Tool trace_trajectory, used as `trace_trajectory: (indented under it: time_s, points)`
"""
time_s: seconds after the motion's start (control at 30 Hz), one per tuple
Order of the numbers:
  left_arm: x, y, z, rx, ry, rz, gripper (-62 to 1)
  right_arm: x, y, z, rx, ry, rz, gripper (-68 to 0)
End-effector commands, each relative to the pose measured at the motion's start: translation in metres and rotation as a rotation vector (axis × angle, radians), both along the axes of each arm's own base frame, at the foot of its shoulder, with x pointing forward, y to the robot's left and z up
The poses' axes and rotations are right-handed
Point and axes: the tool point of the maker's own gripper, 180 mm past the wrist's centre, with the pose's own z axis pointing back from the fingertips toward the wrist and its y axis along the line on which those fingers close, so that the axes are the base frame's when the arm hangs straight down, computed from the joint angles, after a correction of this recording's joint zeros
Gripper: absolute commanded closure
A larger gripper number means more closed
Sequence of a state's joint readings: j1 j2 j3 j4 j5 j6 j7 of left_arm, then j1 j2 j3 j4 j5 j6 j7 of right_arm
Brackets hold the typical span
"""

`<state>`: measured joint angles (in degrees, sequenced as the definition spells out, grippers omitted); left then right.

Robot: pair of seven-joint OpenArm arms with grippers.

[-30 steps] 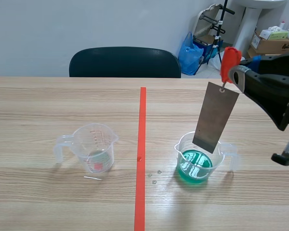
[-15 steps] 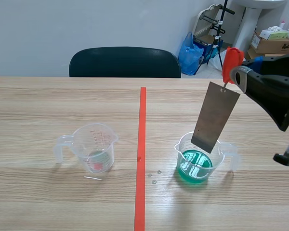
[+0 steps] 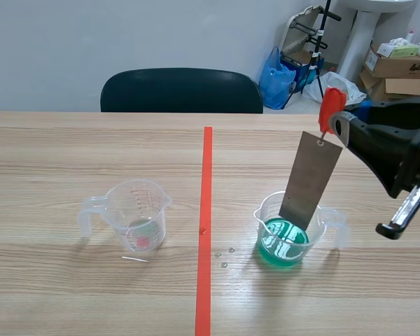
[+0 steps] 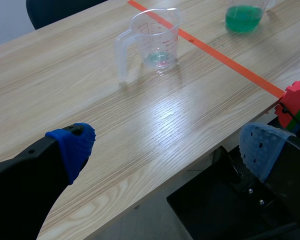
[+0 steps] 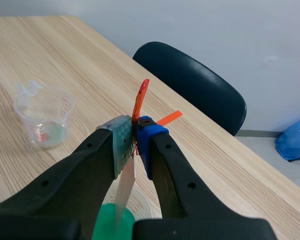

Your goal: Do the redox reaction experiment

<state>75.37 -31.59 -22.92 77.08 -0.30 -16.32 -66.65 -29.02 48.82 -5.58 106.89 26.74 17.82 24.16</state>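
My right gripper point(image 3: 338, 123) is shut on a red clip point(image 3: 330, 106) from which a grey metal plate point(image 3: 309, 179) hangs tilted. The plate's lower end sits inside the rim of a clear beaker of green liquid point(image 3: 288, 231), right of the orange line. Whether it touches the liquid I cannot tell. In the right wrist view the clip point(image 5: 140, 96) sticks up between the pads point(image 5: 146, 140), and the plate point(image 5: 124, 189) drops toward the green liquid point(image 5: 111, 226). A second clear beaker point(image 3: 136, 213) stands left of the line. My left gripper point(image 4: 165, 150) hangs open over the table's near edge, with the second beaker point(image 4: 152, 39) ahead.
A dark chair point(image 3: 181, 90) stands behind the table's far edge. A few small droplets point(image 3: 225, 256) lie beside the green beaker. A red and green object point(image 4: 296, 102) shows below the table's near edge by my left gripper.
My right gripper has come down and slightly left, lowering the metal plate so its bottom end now sits deeper inside the green beaker's rim.
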Motion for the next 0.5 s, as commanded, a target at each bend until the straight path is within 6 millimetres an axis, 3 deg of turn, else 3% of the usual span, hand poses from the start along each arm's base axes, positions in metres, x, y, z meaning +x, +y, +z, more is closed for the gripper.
trace_trajectory:
  time_s: [0.0,0.47]
  points:
    - [0.003,-0.001,0.006,-0.017,-0.028,0.004,-61.9,0.004,0.002,0.007,0.008,-0.036,0.005,-2.0]
    - [0.003,-0.001,0.006,-0.018,-0.028,0.004,-61.9,0.015,0.001,-0.047,-0.002,0.052,-0.031,-1.9]
